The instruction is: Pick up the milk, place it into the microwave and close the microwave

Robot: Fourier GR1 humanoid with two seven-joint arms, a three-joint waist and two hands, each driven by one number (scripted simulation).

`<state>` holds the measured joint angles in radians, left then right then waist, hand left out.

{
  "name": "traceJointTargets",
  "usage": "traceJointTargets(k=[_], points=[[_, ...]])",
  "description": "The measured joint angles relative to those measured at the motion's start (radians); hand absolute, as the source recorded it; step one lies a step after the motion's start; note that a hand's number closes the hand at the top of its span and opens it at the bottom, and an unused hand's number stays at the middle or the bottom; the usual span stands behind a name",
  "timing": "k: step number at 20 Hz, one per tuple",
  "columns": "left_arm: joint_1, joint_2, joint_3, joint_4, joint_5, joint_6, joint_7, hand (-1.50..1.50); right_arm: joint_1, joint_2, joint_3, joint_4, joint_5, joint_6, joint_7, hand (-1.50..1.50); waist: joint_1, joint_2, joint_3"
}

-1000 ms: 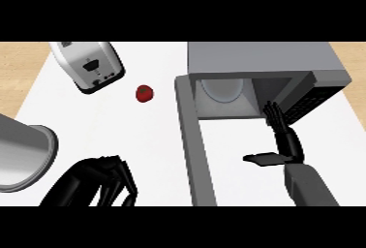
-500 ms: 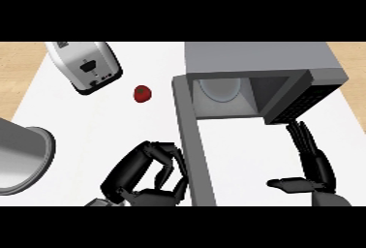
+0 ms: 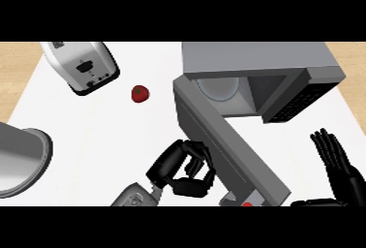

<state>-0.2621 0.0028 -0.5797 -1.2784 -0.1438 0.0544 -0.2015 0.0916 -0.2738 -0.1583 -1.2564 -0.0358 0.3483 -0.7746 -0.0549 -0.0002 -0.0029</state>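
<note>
The grey microwave (image 3: pixel 257 60) stands at the back right with its door (image 3: pixel 229 140) swung wide open toward me. Inside it I see a pale round turntable (image 3: pixel 218 89). My left hand (image 3: pixel 182 167) is at the door's outer face near its lower part, fingers curled, with nothing visible inside them. To the right of the door, my right hand (image 3: pixel 336 162) is open with fingers pointing up. A small white and red thing (image 3: pixel 239 199) peeks out under the door's near end; I cannot tell if it is the milk.
A silver toaster (image 3: pixel 82 68) lies at the back left, and a red tomato (image 3: pixel 140 93) sits beside it. A large steel pot (image 3: pixel 18 160) fills the left edge. The white counter (image 3: pixel 93 131) ends in wood at the far left.
My left hand has risen from the lower edge and moved right, up to the door. The right hand has drifted right and lower, staying open.
</note>
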Motion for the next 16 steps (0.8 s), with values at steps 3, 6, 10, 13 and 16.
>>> traceJointTargets(k=[3, 6, 10, 13, 16], points=[[-0.056, 0.000, -0.064, 0.118, 0.065, 0.115, -0.094, 1.50, 0.017, -0.009, 0.007, -0.076, -0.045, 0.037, 0.037, -1.50, -0.008, 0.004, 0.000], [-0.122, 0.001, -0.122, 0.205, 0.154, 0.206, -0.157, 1.50, 0.048, -0.024, 0.003, -0.158, -0.101, 0.071, 0.074, -1.50, -0.019, 0.005, -0.001], [-0.207, 0.001, -0.190, 0.292, 0.275, 0.282, -0.190, 1.50, 0.077, -0.041, 0.017, -0.263, -0.148, 0.104, 0.123, -1.50, -0.043, 0.010, -0.002], [-0.263, 0.002, -0.237, 0.346, 0.358, 0.310, -0.191, 1.50, 0.092, -0.050, 0.025, -0.335, -0.182, 0.120, 0.160, -1.50, -0.057, 0.013, -0.002], [-0.299, 0.003, -0.282, 0.357, 0.432, 0.350, -0.205, 1.50, 0.086, -0.066, 0.031, -0.389, -0.221, 0.144, 0.202, -1.50, -0.075, 0.018, -0.003]])
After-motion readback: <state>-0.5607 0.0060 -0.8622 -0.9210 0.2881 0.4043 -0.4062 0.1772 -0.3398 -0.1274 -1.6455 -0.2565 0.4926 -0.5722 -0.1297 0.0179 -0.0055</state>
